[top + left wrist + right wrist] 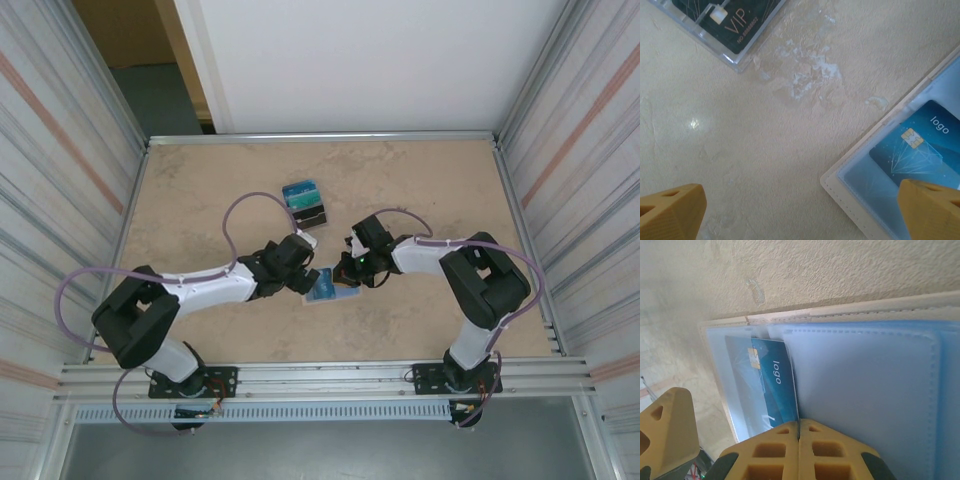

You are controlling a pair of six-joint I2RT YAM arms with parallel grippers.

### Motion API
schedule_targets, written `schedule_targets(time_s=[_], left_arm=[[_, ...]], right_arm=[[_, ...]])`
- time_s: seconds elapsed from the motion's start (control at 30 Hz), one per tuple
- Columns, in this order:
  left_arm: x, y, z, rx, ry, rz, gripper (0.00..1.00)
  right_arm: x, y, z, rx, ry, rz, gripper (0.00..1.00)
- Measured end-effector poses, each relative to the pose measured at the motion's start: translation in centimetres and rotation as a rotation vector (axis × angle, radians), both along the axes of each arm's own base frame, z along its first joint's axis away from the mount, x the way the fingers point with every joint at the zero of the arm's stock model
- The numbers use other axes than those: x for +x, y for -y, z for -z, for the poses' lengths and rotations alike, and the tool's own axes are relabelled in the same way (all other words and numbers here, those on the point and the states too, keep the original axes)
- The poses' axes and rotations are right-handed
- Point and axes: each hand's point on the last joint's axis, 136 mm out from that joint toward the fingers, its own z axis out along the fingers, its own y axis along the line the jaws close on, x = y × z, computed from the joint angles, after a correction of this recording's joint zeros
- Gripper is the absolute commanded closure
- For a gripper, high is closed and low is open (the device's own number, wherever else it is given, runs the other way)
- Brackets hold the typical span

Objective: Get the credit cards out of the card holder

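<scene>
- My left gripper (800, 216) is released and spread wide, grasping nothing. 1 finger (930, 210) hangs at the lower right of the left wrist view over the card holder (852, 197). The other is at the lower left, over bare table (740, 130). I judge this straddle is meant to ready a grasp on the holder's edge.
- My right gripper (800, 432) is clenched, pads pressed together, at the bottom centre of the right wrist view. It sits right at the lower end of the blue "logo" card (771, 385). I cannot tell whether the card's thin edge is nipped between the pads.
- The card holder lies open and flat, pale-blue lining up, so its pockets face me. In the top view it sits at the centre of the frame, between my 2 grippers.
- The blue "logo" card looks partly dimmed under a translucent pocket and partly clear. I judge it is partway out, with the pull not yet finished.
- A clear tray (747, 59) at the upper left of the left wrist view holds a black VIP card (732, 22). It lies well apart from the holder, likely for cards already removed.
</scene>
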Motion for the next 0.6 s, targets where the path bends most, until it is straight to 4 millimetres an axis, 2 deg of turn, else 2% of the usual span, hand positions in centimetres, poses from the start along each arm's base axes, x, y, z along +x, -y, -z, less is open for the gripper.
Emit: schedule_targets(time_s=[0.27,0.6], left_arm=[[0.2,0.3,0.1,0.022,0.002,0.026,0.01],[-0.5,1.5,2.1,0.078,-0.038,0.093,0.01]], right_arm=[[0.3,0.5,-0.1,-0.012,0.005,0.011,1.0],[0.1,0.7,-0.1,-0.02,0.001,0.012,1.0]])
